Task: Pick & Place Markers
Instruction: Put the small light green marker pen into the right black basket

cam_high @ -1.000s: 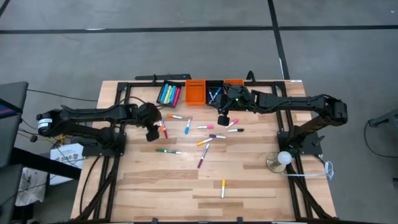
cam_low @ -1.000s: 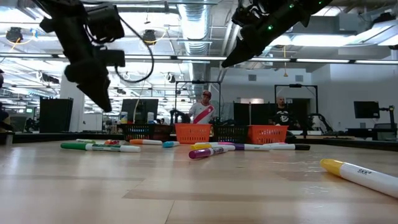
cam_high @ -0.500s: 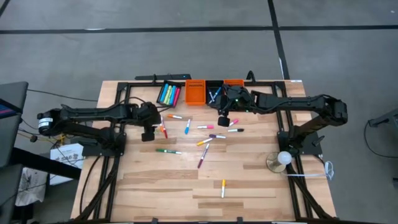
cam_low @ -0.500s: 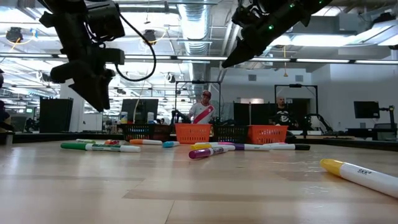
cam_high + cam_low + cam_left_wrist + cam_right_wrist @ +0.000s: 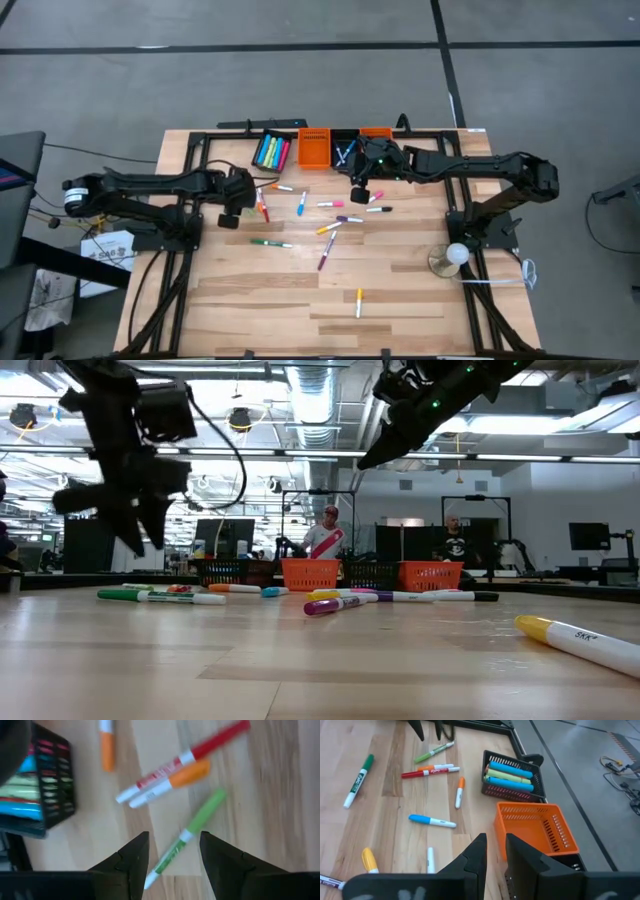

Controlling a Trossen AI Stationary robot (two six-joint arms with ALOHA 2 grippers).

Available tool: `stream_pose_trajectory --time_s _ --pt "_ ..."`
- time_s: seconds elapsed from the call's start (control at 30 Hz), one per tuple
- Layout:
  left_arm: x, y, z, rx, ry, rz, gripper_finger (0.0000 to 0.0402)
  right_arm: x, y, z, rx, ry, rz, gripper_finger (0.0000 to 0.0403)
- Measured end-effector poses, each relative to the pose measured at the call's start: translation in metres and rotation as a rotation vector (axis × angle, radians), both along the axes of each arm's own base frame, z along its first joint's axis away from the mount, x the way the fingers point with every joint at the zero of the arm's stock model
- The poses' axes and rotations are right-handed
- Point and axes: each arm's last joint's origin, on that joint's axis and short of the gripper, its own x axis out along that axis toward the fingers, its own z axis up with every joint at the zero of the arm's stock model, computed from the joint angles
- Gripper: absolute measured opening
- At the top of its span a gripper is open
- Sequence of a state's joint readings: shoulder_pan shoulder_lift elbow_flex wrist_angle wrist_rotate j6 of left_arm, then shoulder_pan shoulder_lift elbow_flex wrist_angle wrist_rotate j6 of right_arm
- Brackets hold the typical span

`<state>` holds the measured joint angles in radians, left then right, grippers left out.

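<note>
The markers (image 5: 322,222) lie scattered on the table (image 5: 250,300) in front of the orange bin (image 5: 314,146). The left gripper (image 5: 231,213) hovers left of them, jaws apart and empty, over a green marker (image 5: 192,832). The right gripper (image 5: 358,191) hangs near the bin, jaws narrow and empty.

Orange bin (image 5: 535,827), black bin (image 5: 512,782), wooden table (image 5: 260,300), two people behind

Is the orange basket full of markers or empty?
Empty. The right wrist view looks into the orange basket and shows only its bare floor; markers fill the black basket beside it.
</note>
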<state>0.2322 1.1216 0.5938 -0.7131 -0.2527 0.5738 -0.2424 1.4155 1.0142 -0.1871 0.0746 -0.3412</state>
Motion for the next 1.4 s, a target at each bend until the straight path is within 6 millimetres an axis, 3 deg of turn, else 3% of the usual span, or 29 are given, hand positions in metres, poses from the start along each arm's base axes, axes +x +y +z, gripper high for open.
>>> stream_pose_trajectory --time_s 0.23,0.47,0.73,1.13,1.27,1.4 --pt "-0.008 0.0 -0.022 -0.005 0.052 -0.008 0.0173 0.0 0.0 0.0 -0.001 0.0 0.001 0.0063" --pt "-0.001 0.003 -0.032 0.012 -0.033 -0.005 0.0173 0.0 0.0 0.001 -0.008 -0.007 0.004 0.0063" --pt "0.001 0.013 -0.048 -0.064 0.037 0.038 0.0172 0.0 0.0 0.001 -0.009 -0.006 0.005 0.0063" --pt "0.001 0.016 -0.054 -0.105 0.059 0.054 0.0172 0.0 0.0 0.001 -0.01 -0.006 0.005 0.0063" --pt "0.001 0.015 -0.054 -0.116 0.058 0.051 0.015 0.0 0.0 0.001 -0.009 -0.006 0.005 0.0063" --pt "0.003 0.015 -0.052 -0.152 0.057 0.032 0.0103 0.0 0.0 0.001 -0.01 -0.006 0.005 0.0063"
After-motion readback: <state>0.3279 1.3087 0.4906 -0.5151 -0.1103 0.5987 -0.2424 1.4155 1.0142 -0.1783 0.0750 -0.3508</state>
